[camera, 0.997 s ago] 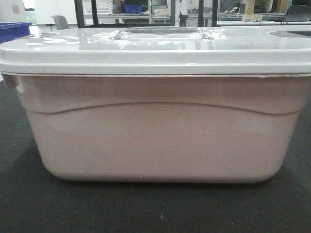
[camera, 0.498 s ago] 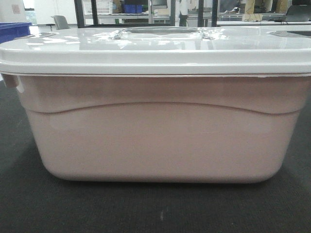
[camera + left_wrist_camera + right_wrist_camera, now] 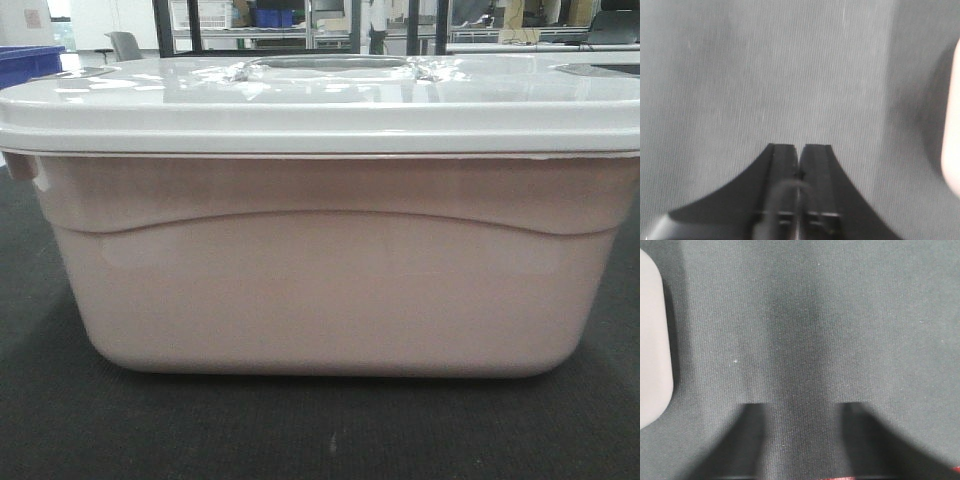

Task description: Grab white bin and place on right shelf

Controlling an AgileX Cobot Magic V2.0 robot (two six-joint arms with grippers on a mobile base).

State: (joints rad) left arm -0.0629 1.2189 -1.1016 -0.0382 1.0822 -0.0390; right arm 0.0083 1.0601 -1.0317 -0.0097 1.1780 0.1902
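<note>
Pinkish off-white rounded plastic bin (image 3: 330, 290), 1 pc, is capped w/ 1 glossy white lid (image 3: 320, 100). Left end effector (image 3: 799, 152) is clenched; right end effector (image 3: 800, 412) is released.

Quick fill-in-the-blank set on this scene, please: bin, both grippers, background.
1. The white bin has its lid ____ (on/off).
2. The left gripper is ____ (open/shut), holding nothing.
3. The right gripper is ____ (open/shut).
4. Behind the bin, far left in the front view, sits a ____ crate.

Missing words: on; shut; open; blue.
</note>
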